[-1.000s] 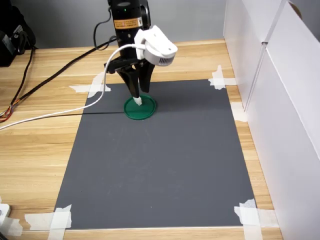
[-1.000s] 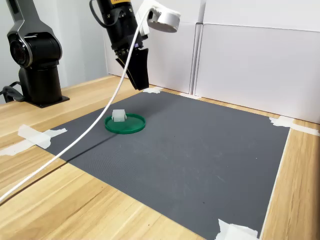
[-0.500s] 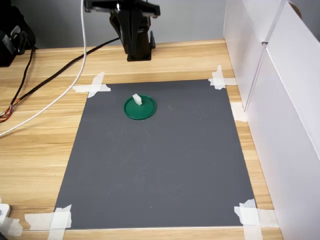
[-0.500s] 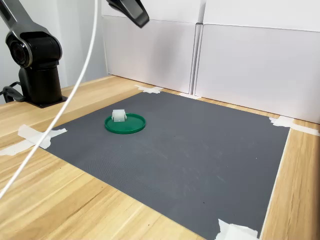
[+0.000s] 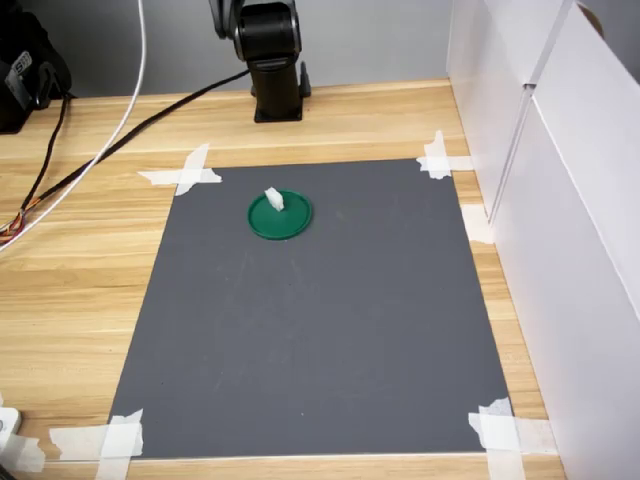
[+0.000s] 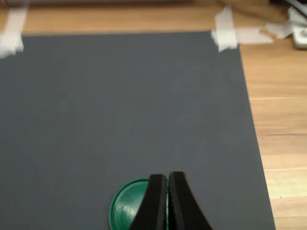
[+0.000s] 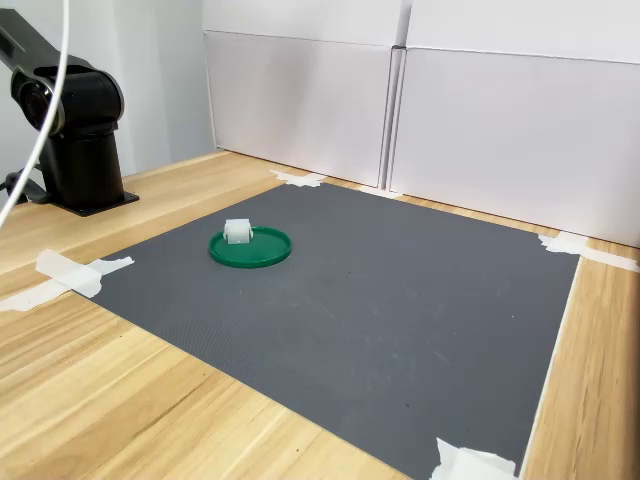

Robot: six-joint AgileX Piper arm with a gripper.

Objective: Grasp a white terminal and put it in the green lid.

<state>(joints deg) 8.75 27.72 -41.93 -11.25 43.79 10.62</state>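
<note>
The green lid (image 5: 290, 220) lies on the grey mat, toward its far left part in the first exterior view. The white terminal (image 5: 273, 199) stands inside it near the rim, and both exterior views show it there: terminal (image 7: 237, 232), lid (image 7: 263, 252). My gripper (image 6: 166, 176) shows in the wrist view. Its two black fingers are pressed together, shut on nothing, high above the lid (image 6: 125, 208). The fingers hide the terminal in the wrist view.
The grey mat (image 5: 320, 320) is taped at its corners with white strips (image 5: 185, 172). The arm's black base (image 5: 270, 60) stands behind the mat. White panels (image 5: 560, 200) wall the first exterior view's right side. Cables (image 5: 100, 150) run over the wood at its left.
The arm has risen, taking the white cable up with it. The terminal stays in the lid where it was let go.
</note>
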